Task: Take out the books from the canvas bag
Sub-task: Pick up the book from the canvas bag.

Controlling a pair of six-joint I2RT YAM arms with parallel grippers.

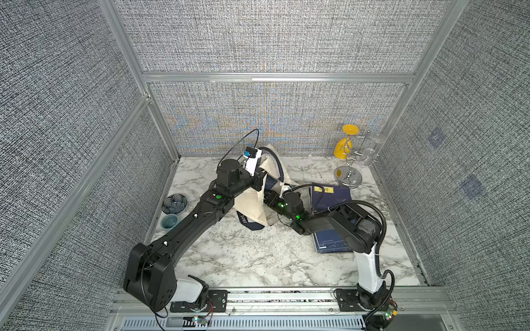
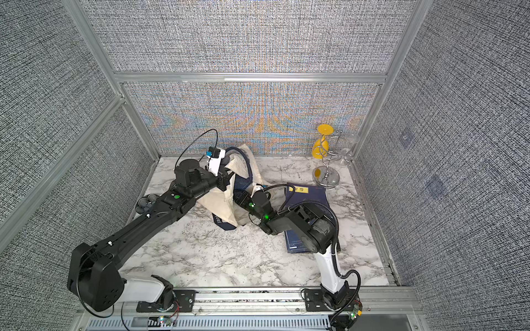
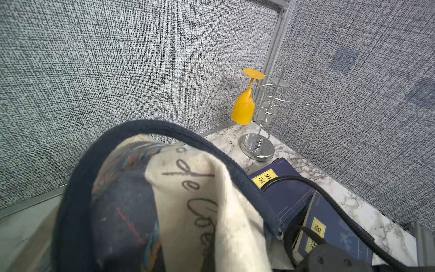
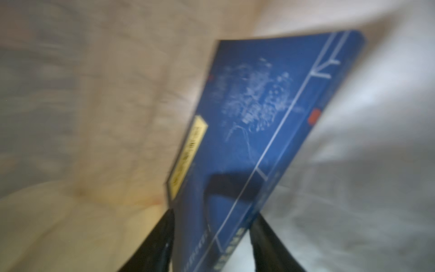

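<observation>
Your left gripper (image 1: 262,182), fully closed, holds the canvas bag (image 1: 252,206) raised by its rim. Inside, your right gripper (image 4: 213,214) straddles a book (image 4: 247,113) at its edge (contact unclear; view blurred), with fabric close on both sides. Other books (image 1: 334,197) lie to the right. Bare table (image 1: 243,258) spreads on the near side.

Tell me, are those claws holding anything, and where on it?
The left gripper pinches the canvas bag at its upper rim. The right gripper straddles a book edge inside the bag; whether it grips cannot be told.

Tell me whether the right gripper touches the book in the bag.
Cannot tell. In the right wrist view the right gripper straddles the book inside the canvas bag, but blur hides any contact.
</observation>
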